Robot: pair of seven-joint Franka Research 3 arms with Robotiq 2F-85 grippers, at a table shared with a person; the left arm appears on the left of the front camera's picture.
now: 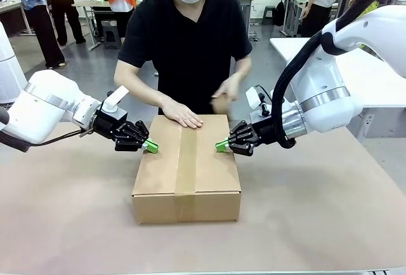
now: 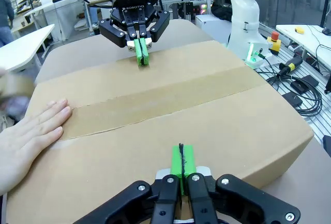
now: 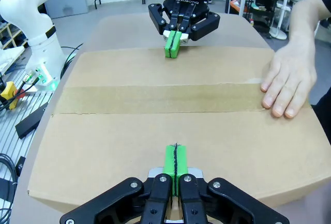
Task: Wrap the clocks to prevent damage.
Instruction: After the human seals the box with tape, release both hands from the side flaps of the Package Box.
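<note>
A closed cardboard box lies mid-table with a brown tape strip along its top seam. The clocks are hidden. My left gripper is shut, its green tips resting on the box top's left edge, seen close in the left wrist view. Opposite it, my right gripper is shut on nothing, tips on the right edge. The person's one hand lies flat on the far end of the box top. Their other hand hovers blurred above it.
The brown table has free room in front of and beside the box. A white table stands at the back right. Cables and a red stop button lie near an arm base.
</note>
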